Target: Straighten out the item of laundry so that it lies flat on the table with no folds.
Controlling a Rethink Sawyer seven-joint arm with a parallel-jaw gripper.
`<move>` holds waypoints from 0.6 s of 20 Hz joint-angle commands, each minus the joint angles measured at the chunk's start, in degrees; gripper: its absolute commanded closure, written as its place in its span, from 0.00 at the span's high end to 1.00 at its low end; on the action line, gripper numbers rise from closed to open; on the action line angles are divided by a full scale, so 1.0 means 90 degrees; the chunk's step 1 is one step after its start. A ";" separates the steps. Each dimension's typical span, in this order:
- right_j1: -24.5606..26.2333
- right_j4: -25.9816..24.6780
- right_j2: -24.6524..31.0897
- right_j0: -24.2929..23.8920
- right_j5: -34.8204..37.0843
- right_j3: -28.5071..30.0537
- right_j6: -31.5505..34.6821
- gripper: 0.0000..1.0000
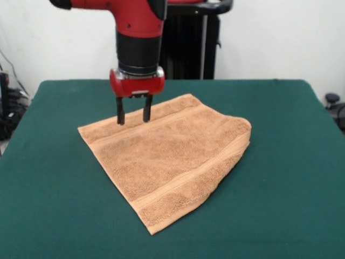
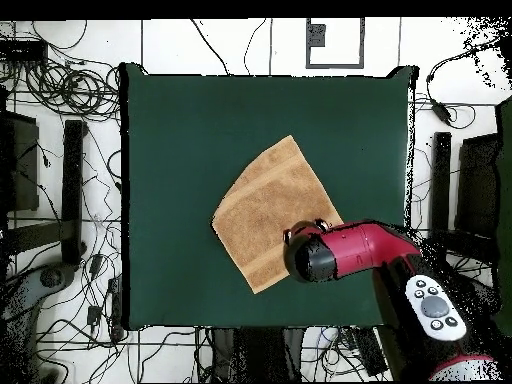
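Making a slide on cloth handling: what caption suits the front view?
Sawyer gripper, open, poised at the far edge of a folded tan towel on the green table.

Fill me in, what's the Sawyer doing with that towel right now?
The gripper hangs open, its two fingers pointing down at the far edge of the tan towel, with nothing held. The towel lies on the green table folded over on itself: the right side in the front view shows a thick doubled edge, so it is not yet flat. Whether the fingertips touch the cloth cannot be told.
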 commanded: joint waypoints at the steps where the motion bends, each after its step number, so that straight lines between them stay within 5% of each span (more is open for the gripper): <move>1: 0.0958 -0.0328 0.0305 0.0453 -0.0430 -0.0264 0.0069 1.00; 12: 0.1516 -0.0386 -0.0014 0.0777 -0.0665 -0.0834 0.0227 1.00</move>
